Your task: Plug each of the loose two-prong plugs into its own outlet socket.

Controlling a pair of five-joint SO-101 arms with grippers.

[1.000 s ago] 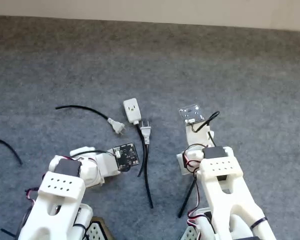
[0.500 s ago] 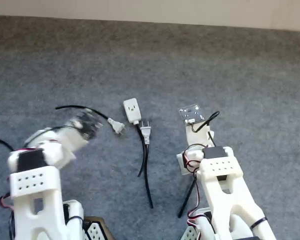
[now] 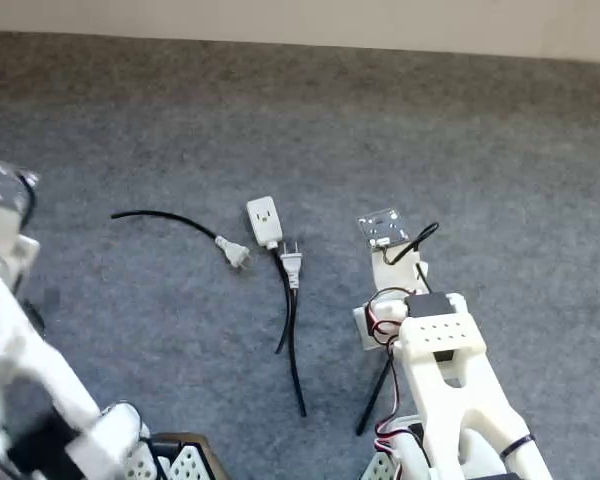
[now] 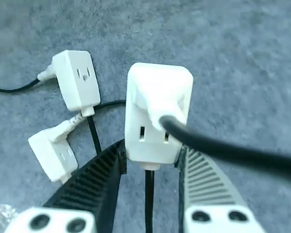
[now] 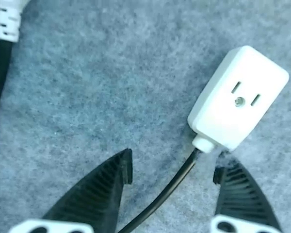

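My left gripper (image 4: 151, 154) is shut on the near end of a white outlet socket (image 4: 157, 104), one finger on each side. A white plug (image 4: 157, 99) on a thick black cable sits in that socket. Two more white sockets (image 4: 77, 80) (image 4: 51, 153) lie on the carpet beside it. The left arm (image 3: 10, 300) stands raised at the table's far left. My right gripper (image 5: 172, 170) is open over the carpet, with a white socket (image 5: 240, 99) on a black cable just beyond its fingertips. Mid-table lie a white socket (image 3: 264, 220) and two loose plugs (image 3: 291, 262) (image 3: 235, 253).
Grey carpet (image 3: 430, 130) covers the whole table. Black cables (image 3: 292, 340) run from the mid-table plug and socket toward the front edge. Another black cable (image 3: 165, 218) arcs left from the second plug. The right arm (image 3: 435, 340) stands at the front right.
The left arm has swung from beside the mid-table cables out to the far left edge and risen. The right arm, plugs and mid-table socket have not moved.
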